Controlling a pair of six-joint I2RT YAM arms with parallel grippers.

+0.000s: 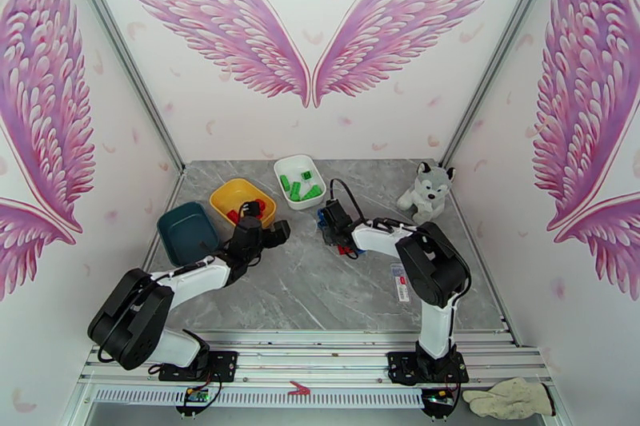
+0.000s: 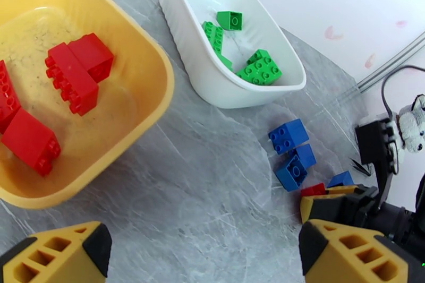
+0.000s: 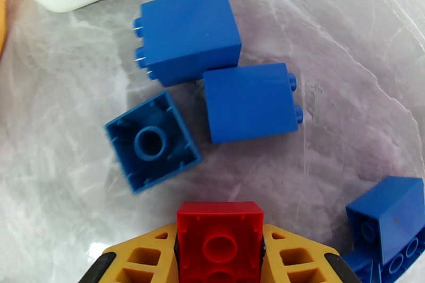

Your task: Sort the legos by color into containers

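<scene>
**standing_by_the_rig:** Watching the sorting table from just behind the arms, what is the right gripper (image 3: 220,244) up to, from where you are?

**cam_feed_guy:** It's pinching a red brick (image 3: 220,225) between its yellow fingers, hollow underside facing the wrist cam. It's down by the grey table (image 2: 212,172), right next to a loose bunch of blue bricks (image 3: 249,101). One of those is flipped underside up, and they all lie just in front of the white dish (image 2: 180,24)

**standing_by_the_rig:** Ok, and the left gripper (image 2: 204,257)?

**cam_feed_guy:** Spread wide, nothing between the fingers. It hangs over bare table just beside the yellow dish (image 2: 159,77), and that one has the red bricks (image 2: 71,74) in it. The green bricks (image 2: 260,66) are in the white dish

**standing_by_the_rig:** From here the teal dish (image 1: 186,229) sits just left of the yellow one, near the table's left edge. The plush husky (image 1: 426,189) is over at the far right, well apart from the dishes
</scene>
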